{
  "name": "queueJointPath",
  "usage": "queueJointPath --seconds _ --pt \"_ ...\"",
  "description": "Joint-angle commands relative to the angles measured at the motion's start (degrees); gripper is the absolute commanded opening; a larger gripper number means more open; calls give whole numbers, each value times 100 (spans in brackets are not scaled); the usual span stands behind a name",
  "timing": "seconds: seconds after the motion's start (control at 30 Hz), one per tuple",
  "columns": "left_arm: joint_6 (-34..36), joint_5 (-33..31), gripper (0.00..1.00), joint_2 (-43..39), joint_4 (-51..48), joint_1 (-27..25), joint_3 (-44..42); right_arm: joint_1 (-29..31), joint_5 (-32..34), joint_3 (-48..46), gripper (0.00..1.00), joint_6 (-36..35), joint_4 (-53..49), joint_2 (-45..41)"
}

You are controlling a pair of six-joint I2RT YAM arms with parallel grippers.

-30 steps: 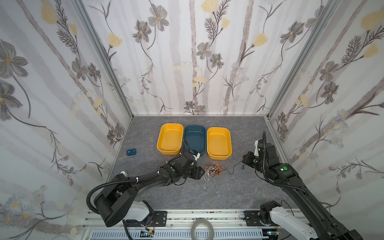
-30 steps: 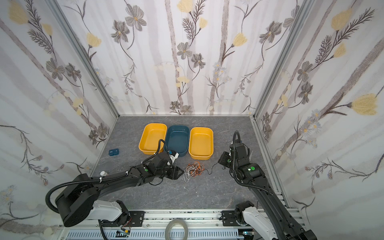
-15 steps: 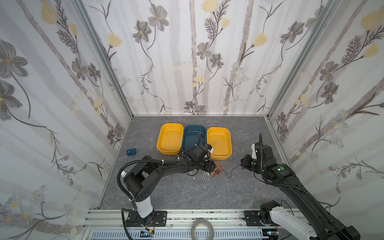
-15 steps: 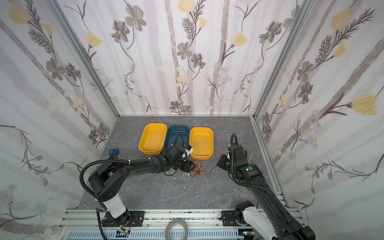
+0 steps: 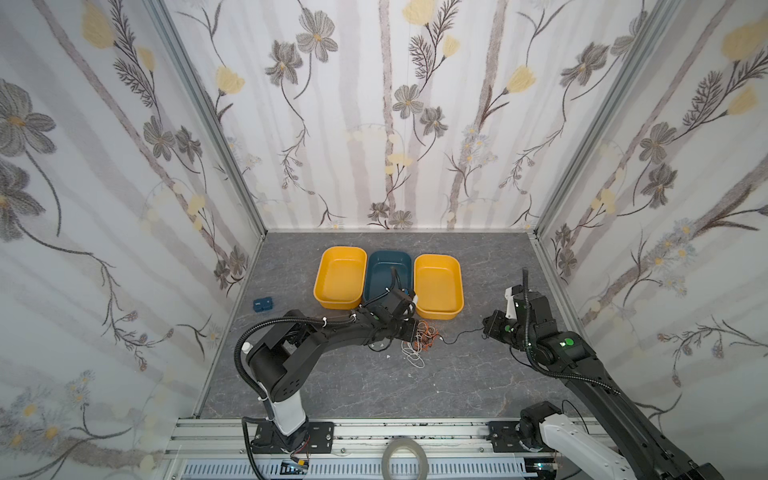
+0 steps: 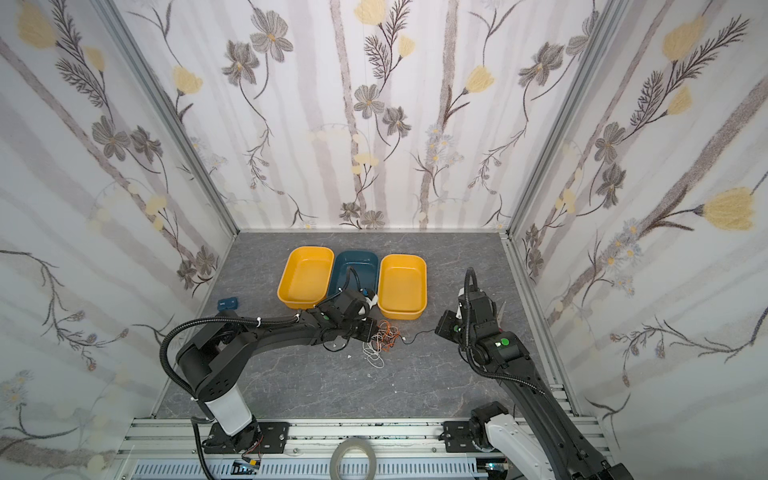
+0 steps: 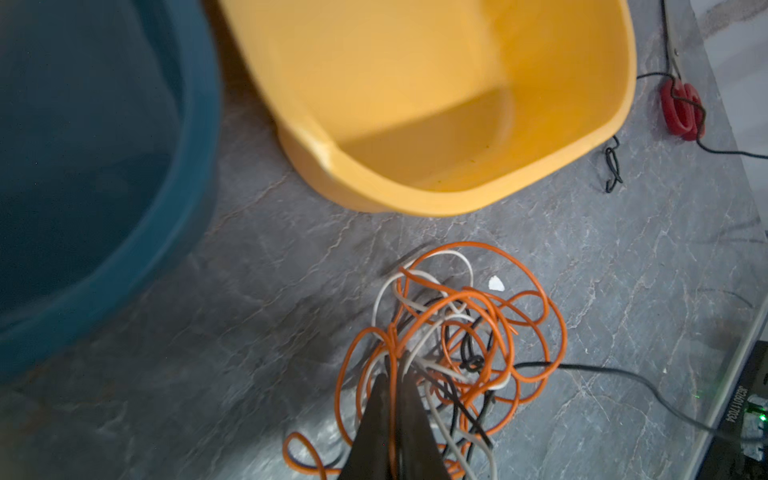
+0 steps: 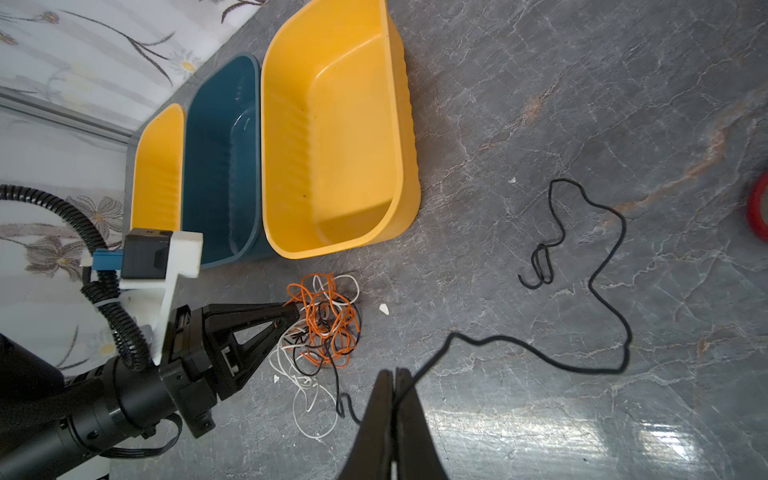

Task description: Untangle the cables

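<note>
Near the middle of the table (image 5: 374, 386), just in front of a yellow tray (image 5: 437, 258), the cables (image 5: 423, 337) lie in a loose heap of orange, white and black loops. A few white loops trail out toward the table's front edge. We see the left end effector (image 8: 294, 311) closed at the heap's edge, its fingertips pinched on orange strands where several loops cross. One black cable (image 8: 540, 353) runs out of the heap along the table to the right end effector (image 8: 393, 376), whose fingers are shut tight on it. Past that grip it swings in a wide bend and ends in a small doubled-back curl lying free. A white scrap (image 8: 384, 308) sits just beside the heap. Next to the yellow tray, rims meeting, stands a blue tray (image 5: 390, 254), partly hidden by the left arm, and beyond it a second yellow tray (image 5: 341, 250). A small blue box (image 5: 262, 304) lies well apart, by the wall on the left of both top views, and a tape roll (image 5: 405, 455) rests on the front rail.
</note>
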Motion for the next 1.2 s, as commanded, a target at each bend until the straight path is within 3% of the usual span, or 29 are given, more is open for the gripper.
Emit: queueJointPath --seconds 0.0,0.3,0.5,0.77,0.97,1.17 --pt "-449 -275 7 -268 33 53 -242 -21 385 59 6 -116 -178 -64" --pt "-1079 -957 7 -1052 -69 129 -904 -89 1014 167 5 -239 -547 -91" --pt "-1083 -1031 8 -1436 -160 175 -1196 -104 1475 195 4 -364 -790 -33" --pt "-1160 -865 14 -1434 -195 188 -1237 33 840 -53 6 -253 -377 533" --pt "-1014 -843 24 -1537 -360 196 -1167 108 750 -57 6 -247 -236 597" --pt "-831 -709 45 -1668 -471 210 -1154 108 636 358 7 -508 -511 627"
